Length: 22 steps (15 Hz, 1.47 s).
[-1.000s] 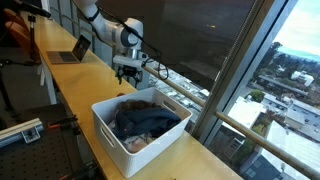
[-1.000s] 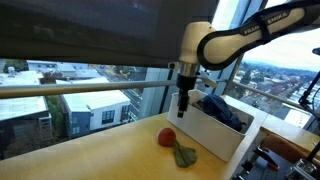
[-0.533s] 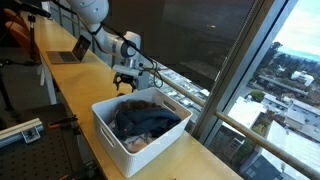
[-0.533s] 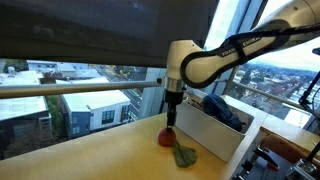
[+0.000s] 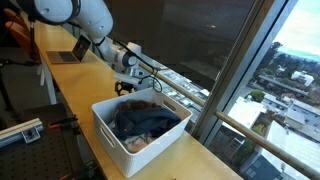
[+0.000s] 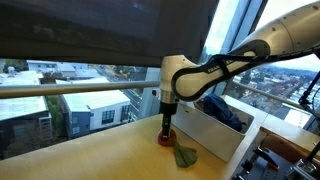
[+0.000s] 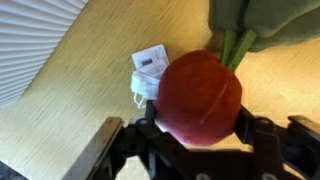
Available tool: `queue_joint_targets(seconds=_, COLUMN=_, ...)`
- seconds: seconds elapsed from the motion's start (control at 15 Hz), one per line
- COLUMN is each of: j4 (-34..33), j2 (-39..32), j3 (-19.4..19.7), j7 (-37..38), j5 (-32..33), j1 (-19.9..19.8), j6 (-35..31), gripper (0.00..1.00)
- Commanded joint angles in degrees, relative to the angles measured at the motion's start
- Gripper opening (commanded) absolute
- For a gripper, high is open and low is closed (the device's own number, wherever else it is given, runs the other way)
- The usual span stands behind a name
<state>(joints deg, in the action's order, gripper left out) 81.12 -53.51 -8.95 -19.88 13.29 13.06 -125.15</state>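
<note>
The red plush ball (image 7: 200,95) lies on the table (image 6: 90,155), right between the jaws. Its green leaves (image 7: 250,25) trail away from the jaws' far side, and a small white tag (image 7: 150,65) lies just beside it. The gripper (image 6: 166,128) stands low over the ball with the jaws set wide, one on each flank. The wrist view shows no clear gap at either side, so I cannot tell whether the pads already press the ball or only frame it.

The step in hand looks like the grasp itself. The next move calls for an even squeeze across the ball's middle, keeping the leaves and tag out of the pinch, and then a straight lift.

The white bin (image 6: 205,132) of dark clothes (image 5: 145,120) stands near the jaws on one side, so sideways room there is short. On the opposite side the table lies open. In an exterior view, a laptop (image 5: 70,50) sits well apart.
</note>
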Motion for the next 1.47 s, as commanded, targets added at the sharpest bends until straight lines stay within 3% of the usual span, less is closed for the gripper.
queue_joint_targets(seconds=0.0, j4=-2.1, j2=-1.2, j3=-0.2, j7=0.4, j5=-0.4, j1=0.5, j6=2.3, gripper=0.42)
queue_joint_targets(seconds=0.4, j4=2.5, j2=8.4, j3=-1.1, j7=0.8, j5=-1.2, j1=-0.5, j6=3.6, gripper=0.02)
queue_joint_targets(seconds=0.93, j4=0.0, j2=21.5, j3=2.5, j7=-0.4, j5=-1.5, j1=-7.2, j6=6.7, gripper=0.04)
queue_joint_targets(seconds=1.4, j4=0.8, j2=23.6, j3=5.5, j7=-0.6, j5=-2.9, j1=-13.9, j6=6.4, gripper=0.04)
